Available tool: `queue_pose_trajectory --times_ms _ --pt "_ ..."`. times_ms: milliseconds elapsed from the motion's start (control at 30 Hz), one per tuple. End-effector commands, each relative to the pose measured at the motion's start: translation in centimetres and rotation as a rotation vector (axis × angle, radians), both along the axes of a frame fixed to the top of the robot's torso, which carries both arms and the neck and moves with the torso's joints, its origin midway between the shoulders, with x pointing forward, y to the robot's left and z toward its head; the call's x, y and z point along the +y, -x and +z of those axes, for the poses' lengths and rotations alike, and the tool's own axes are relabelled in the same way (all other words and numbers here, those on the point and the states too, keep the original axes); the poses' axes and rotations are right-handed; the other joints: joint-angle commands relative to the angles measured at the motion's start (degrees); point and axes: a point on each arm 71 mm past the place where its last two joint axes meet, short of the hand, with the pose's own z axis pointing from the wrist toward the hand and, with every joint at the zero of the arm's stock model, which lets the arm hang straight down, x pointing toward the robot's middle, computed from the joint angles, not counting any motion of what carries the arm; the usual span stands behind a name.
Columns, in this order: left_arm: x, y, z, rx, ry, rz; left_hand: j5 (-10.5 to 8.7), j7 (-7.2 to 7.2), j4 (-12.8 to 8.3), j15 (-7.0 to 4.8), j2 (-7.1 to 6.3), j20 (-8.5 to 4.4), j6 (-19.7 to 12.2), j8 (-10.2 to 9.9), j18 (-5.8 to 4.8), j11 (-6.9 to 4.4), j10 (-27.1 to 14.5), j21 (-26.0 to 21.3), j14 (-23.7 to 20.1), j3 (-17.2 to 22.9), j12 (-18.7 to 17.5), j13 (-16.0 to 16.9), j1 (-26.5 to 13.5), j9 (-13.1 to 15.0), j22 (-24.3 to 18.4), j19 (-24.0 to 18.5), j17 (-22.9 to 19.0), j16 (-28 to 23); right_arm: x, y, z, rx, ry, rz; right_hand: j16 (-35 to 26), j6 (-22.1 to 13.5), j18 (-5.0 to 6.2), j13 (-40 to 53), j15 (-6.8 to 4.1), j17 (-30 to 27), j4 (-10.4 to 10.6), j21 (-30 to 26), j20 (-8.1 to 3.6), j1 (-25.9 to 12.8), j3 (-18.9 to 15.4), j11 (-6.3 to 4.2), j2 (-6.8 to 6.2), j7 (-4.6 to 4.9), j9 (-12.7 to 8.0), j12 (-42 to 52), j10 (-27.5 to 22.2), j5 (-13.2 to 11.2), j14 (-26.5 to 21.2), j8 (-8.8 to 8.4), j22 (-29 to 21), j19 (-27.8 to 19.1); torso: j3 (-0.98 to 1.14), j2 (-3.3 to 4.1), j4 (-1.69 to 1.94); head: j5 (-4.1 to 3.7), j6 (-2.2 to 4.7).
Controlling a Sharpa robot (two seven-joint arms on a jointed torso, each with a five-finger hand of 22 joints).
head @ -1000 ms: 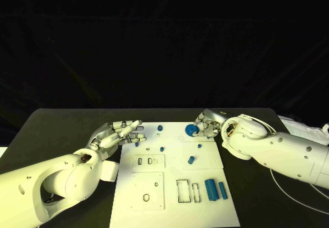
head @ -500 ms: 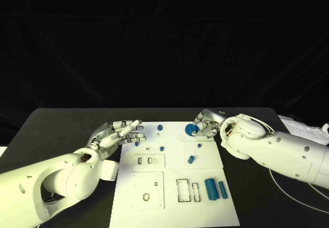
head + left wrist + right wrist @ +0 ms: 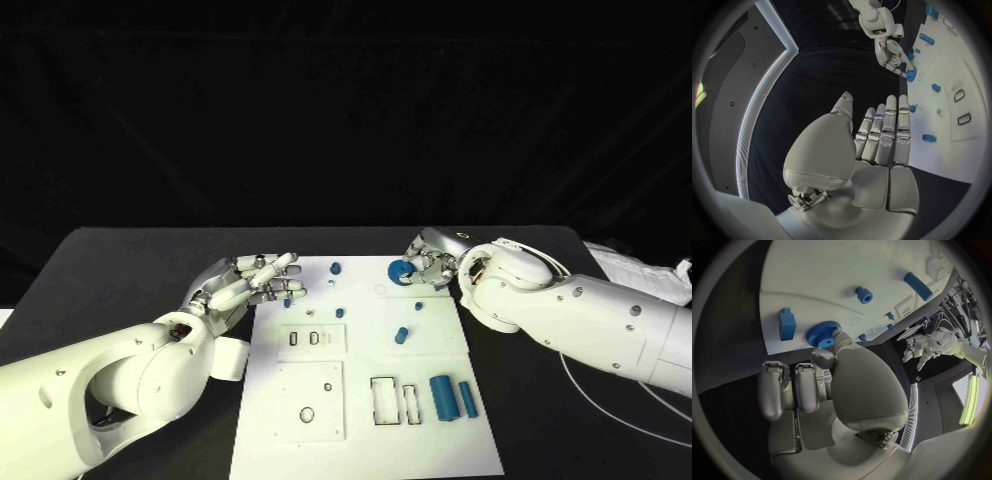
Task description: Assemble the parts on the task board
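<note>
Care matters most in this step, as I judge it: the right robot hand (image 3: 430,268) pinches a blue gear (image 3: 402,271) at the far edge of the white board (image 3: 368,440), and the gear has to come down flat and centred over its seat. Tilt would likely make it jam or slide off, so a slow, level descent looks best, with the grip kept until the gear sits square. Which seat it belongs on cannot be told from here.

In the right wrist view the gear (image 3: 822,333) is at the tips of the thumb and a finger, with a blue block (image 3: 787,323) just beside it on the board and a small blue bushing (image 3: 863,294) farther off. The right arm reaches in across the counter (image 3: 130,270), the robot hand turned inward over the board's far right corner.

The left robot hand (image 3: 248,284) is released and holds nothing, its fingers (image 3: 891,131) straight and close together, hovering at the board's left edge near a small blue peg (image 3: 289,303). Two blue cylinders (image 3: 453,398) lie side by side on the near right part of the board, next to empty rectangular slots (image 3: 385,403).
</note>
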Motion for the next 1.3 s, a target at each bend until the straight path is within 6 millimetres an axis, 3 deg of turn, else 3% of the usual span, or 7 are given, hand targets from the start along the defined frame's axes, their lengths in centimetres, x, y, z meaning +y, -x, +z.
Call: queue_pose_trajectory --times_ms 33,233,467,633,933,1033,1300 --pt "-0.2 0.0 0.1 -0.003 0.012 -0.020 -0.15 0.73 -0.3 0.10 0.41 0.25 -0.4 -0.3 0.51 0.10 -0.3 -0.3 -0.3 -0.1 -0.4 0.0 0.2 -0.1 -0.1 0.1 0.1 -0.2 0.0 0.0 -0.4 0.023 0.028 -0.005 0.3 0.7 -0.94 0.3 0.08 0.2 0.3 0.4 -0.08 -1.0 -0.1 -0.08 0.07 -0.04 0.1 0.3 0.4 0.5 3.2 0.45 1.3 0.4 0.01 0.00 0.05 0.05 -0.12" --pt "-0.3 0.0 0.1 -0.001 0.012 -0.022 -0.15 0.73 -0.3 0.10 0.41 0.25 -0.4 -0.3 0.51 0.10 -0.3 -0.3 -0.3 -0.1 -0.4 0.0 0.2 -0.1 -0.1 0.1 0.1 -0.2 0.1 -0.1 -0.4 0.014 0.031 -0.012 0.6 1.9 -1.04 1.4 -0.12 0.7 -0.4 0.7 -0.21 -0.3 0.5 -0.36 1.04 -0.34 0.2 1.1 0.7 0.3 3.2 0.97 1.9 0.7 0.03 0.00 -0.01 0.12 -0.18" --pt "-0.2 0.0 0.1 -0.001 0.011 -0.022 -0.15 0.71 -0.4 0.12 0.50 0.27 -0.4 -0.3 0.52 0.10 -0.3 -0.4 -0.4 -0.1 -0.4 0.0 0.3 -0.1 -0.1 0.0 0.1 -0.4 0.3 0.0 -0.2 -0.036 0.052 -0.016 1.3 5.7 -1.28 3.2 -0.94 2.2 -3.5 1.2 -0.87 4.5 4.2 -1.34 3.30 -1.40 0.9 2.3 1.3 -5.5 3.4 2.50 3.1 1.3 0.03 -0.01 -0.01 0.10 -0.30" --pt "-0.2 0.0 0.1 0.000 0.011 -0.022 -0.15 0.71 -0.4 0.12 0.51 0.27 -0.4 -0.3 0.52 0.10 -0.3 -0.4 -0.4 -0.1 -0.4 0.0 0.3 -0.1 -0.1 0.0 0.1 -0.4 1.2 0.5 0.6 -0.151 0.037 0.011 1.7 7.6 -1.45 3.7 -1.39 3.0 -5.2 1.5 -1.30 6.3 6.5 -1.91 3.94 -2.06 1.3 2.4 1.5 -6.0 3.6 3.09 3.9 1.7 0.02 0.00 -0.04 0.16 -0.24" --pt "-0.3 0.0 0.1 -0.001 0.013 -0.024 -0.16 0.70 -0.6 0.13 0.52 0.29 -0.4 -0.4 0.52 0.09 -0.3 -0.4 -0.4 -0.1 -0.5 0.0 0.5 -0.1 -0.2 0.0 0.2 -0.5 4.3 2.3 1.5 -0.255 -0.002 0.107 1.6 7.9 -1.46 3.5 -1.48 2.9 -5.3 1.6 -1.52 5.2 8.3 -1.96 3.19 -2.08 1.3 1.4 1.5 -6.8 3.5 2.58 4.0 1.7 -0.08 -0.01 0.13 0.49 -0.26" --pt "-0.2 0.0 0.1 -0.001 0.012 -0.023 -0.16 0.70 -0.6 0.13 0.52 0.29 -0.4 -0.4 0.52 0.09 -0.3 -0.4 -0.4 -0.1 -0.5 0.0 0.5 -0.1 -0.2 0.0 0.2 -0.5 5.6 2.8 1.7 -0.248 -0.021 0.140 1.6 7.9 -1.47 3.5 -1.47 2.9 -5.2 1.6 -1.50 4.4 8.9 -1.93 2.76 -2.04 1.2 1.2 1.6 -6.2 3.5 2.31 4.0 1.7 0.05 0.02 0.00 0.66 -0.34" --pt "-0.3 0.0 0.1 -0.001 0.014 -0.026 -0.18 0.69 -0.6 0.13 0.49 0.29 -0.4 -0.4 0.52 0.10 -0.3 -0.5 -0.4 -0.1 -0.5 0.0 0.5 -0.1 -0.2 0.0 0.2 -0.5 9.1 3.4 2.1 -0.232 -0.057 0.206 1.5 7.8 -1.47 3.6 -1.41 2.9 -5.0 1.6 -1.47 3.4 9.6 -1.87 2.27 -1.98 1.2 0.9 1.6 -5.3 3.4 1.90 4.1 1.7 -0.12 0.01 0.19 0.82 -0.55"
